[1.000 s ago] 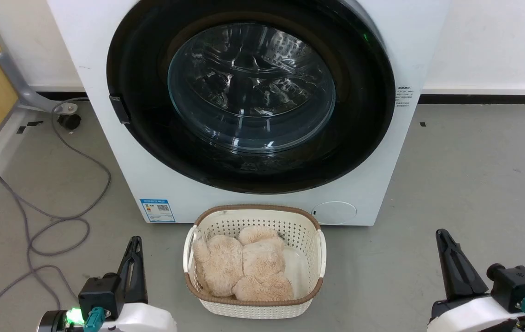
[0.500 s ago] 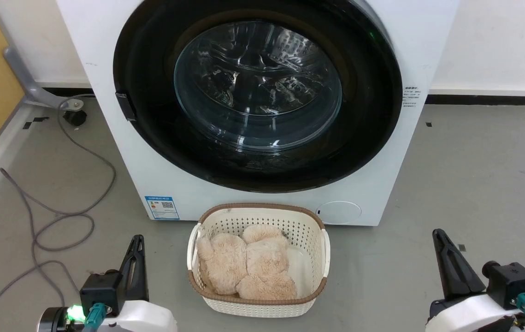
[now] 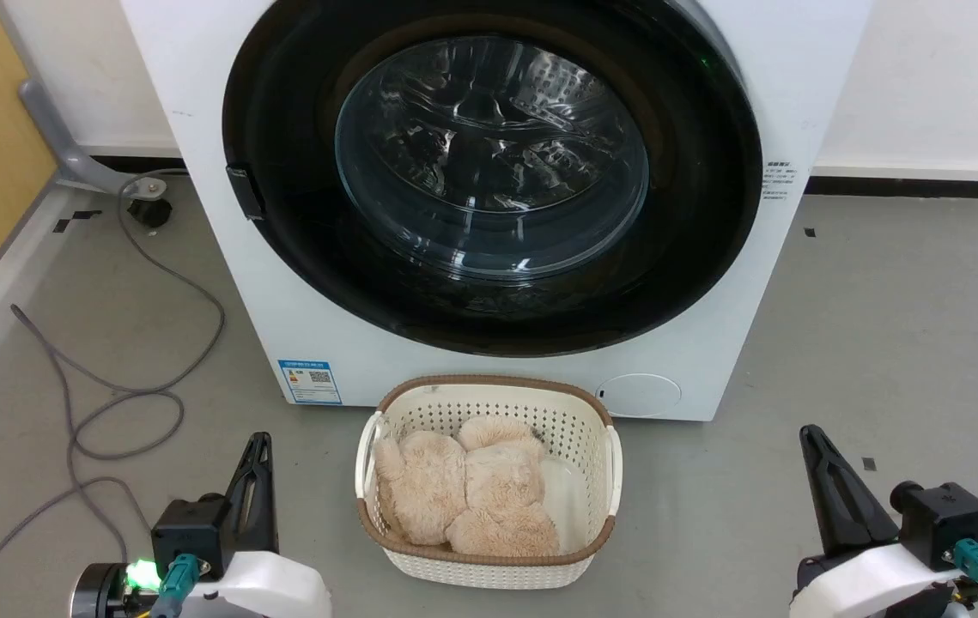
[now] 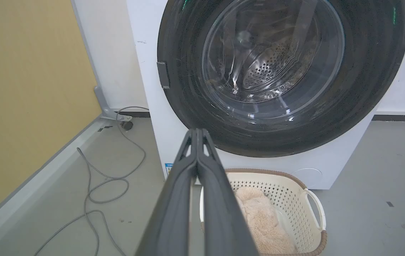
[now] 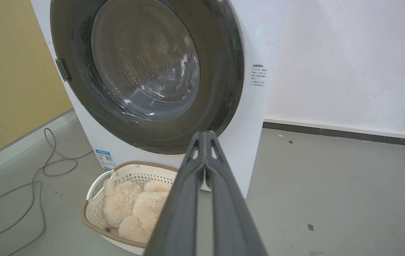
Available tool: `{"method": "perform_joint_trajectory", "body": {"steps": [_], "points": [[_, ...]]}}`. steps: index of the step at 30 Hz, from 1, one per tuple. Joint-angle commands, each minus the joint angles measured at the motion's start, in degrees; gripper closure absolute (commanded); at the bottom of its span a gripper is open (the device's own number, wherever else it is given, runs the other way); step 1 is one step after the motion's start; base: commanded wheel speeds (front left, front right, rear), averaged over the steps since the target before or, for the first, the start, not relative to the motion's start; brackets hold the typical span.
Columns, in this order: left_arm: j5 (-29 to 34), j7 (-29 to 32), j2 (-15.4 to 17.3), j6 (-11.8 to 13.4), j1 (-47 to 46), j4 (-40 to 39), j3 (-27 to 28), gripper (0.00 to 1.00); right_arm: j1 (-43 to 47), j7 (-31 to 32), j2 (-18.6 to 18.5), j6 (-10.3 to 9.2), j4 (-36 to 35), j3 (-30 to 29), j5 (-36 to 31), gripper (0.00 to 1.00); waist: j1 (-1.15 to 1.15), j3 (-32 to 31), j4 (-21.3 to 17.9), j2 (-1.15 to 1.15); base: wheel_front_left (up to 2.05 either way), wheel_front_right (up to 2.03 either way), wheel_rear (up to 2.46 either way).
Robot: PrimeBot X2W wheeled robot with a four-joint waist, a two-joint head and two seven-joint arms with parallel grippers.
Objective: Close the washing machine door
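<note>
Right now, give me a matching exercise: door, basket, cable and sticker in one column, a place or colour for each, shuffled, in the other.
1 door
2 basket
3 cable
4 sticker

A blue, low on the washer
B on the floor, holding a beige plush
C black rim, glass centre
D looped on the floor, left of the washer

Pairs: 1-C, 2-B, 3-D, 4-A

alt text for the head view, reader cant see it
A white washer stands on a grey floor with its round black-rimmed door shut. Before it sits a cream basket of beige plush. The left gripper and right gripper, both shut, sit at the lower corners.
</note>
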Motion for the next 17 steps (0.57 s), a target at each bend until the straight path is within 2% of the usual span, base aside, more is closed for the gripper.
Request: {"method": "perform_joint_trajectory", "body": {"steps": [1,17], "points": [[0.4,0.2,0.1,-0.3,-0.7,-0.3,0.2,1.00,-0.5,0.3,0.2,-0.02,-0.6,0.2,-0.5,1.00,0.00,0.0,0.1,0.00,0.00,0.00,0.00],[0.9,2.1,0.1,-1.2,-1.0,-0.9,0.3,1.00,-0.7,2.2,0.3,-0.03,-1.4,0.6,-1.7,1.00,0.00,0.3,1.0,0.00,0.00,0.00,0.00]]}}
